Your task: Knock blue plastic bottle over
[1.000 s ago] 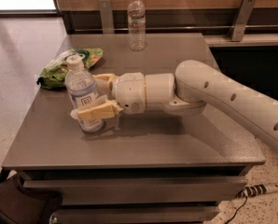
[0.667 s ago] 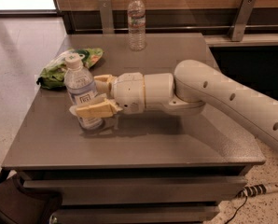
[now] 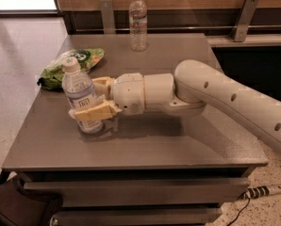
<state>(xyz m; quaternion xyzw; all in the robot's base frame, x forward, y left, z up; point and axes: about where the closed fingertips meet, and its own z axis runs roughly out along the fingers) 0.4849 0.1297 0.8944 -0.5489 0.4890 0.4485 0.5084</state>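
The blue plastic bottle (image 3: 80, 94), wide and clear with a white cap and a white-and-blue label, stands on the grey table (image 3: 145, 145) at the left, leaning a little to the left. My gripper (image 3: 87, 98) reaches in from the right. Its cream fingers (image 3: 94, 112) sit on either side of the bottle's lower half, one in front and one behind, closed against it. The bottle's base is still on the table.
A slimmer ribbed clear bottle (image 3: 138, 21) stands at the table's far edge. A green snack bag (image 3: 70, 65) lies at the back left, just behind the blue bottle. My arm (image 3: 225, 98) spans the right half of the table. A power strip (image 3: 265, 190) lies on the floor at the right.
The bottle's top has shifted a little to the left and it leans more. My gripper has stayed around it and moved slightly left.
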